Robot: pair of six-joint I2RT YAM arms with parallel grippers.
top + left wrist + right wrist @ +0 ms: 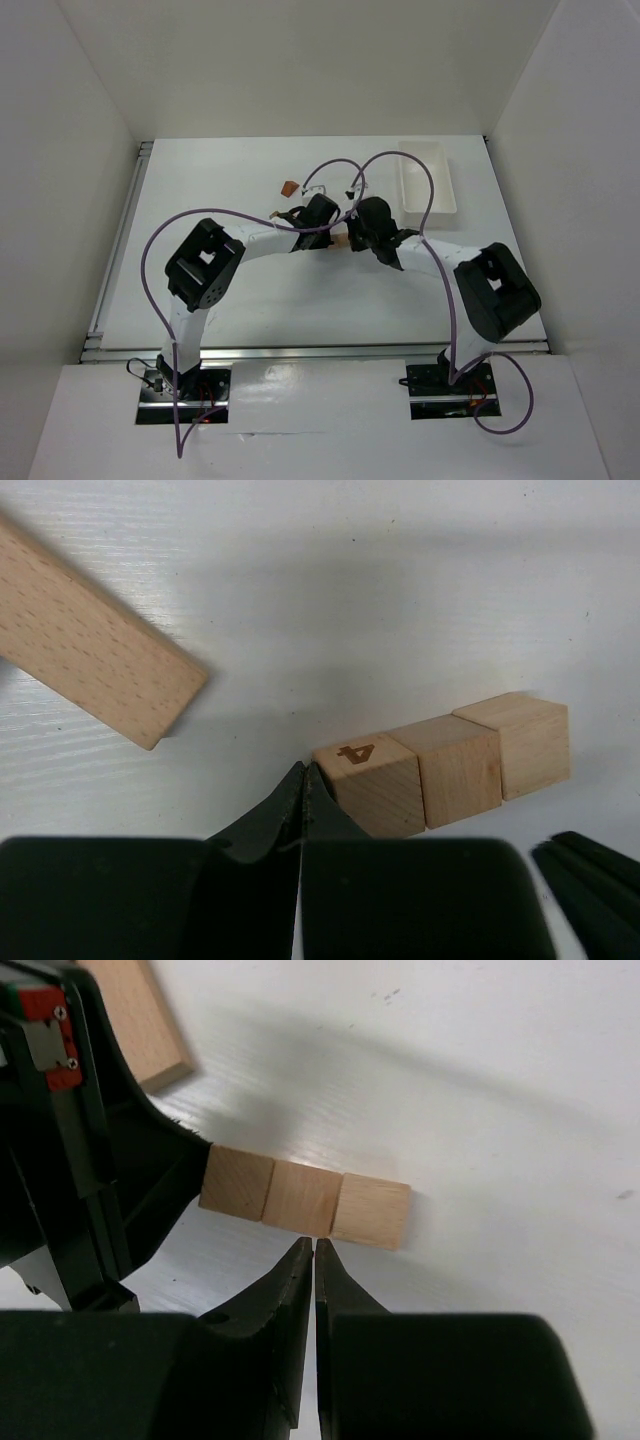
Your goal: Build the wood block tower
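Note:
Three light-tan wooden cubes (450, 765) lie side by side in one flat row on the white table; they also show in the right wrist view (303, 1198). The end cube (365, 780) bears a "4". My left gripper (303, 770) is shut and empty, its tips against that end cube's left corner. My right gripper (313, 1245) is shut and empty, its tips just in front of the middle cube. In the top view both grippers, left (322, 232) and right (355, 240), meet over the row (341, 243). A reddish-brown block (288, 187) lies apart, behind the left gripper.
A flat light-tan plank (90, 645) lies to the left of the row, also in the right wrist view (140, 1020). A white plastic tray (427, 178) stands at the back right. The left gripper's body (90, 1160) stands close beside the row's left end.

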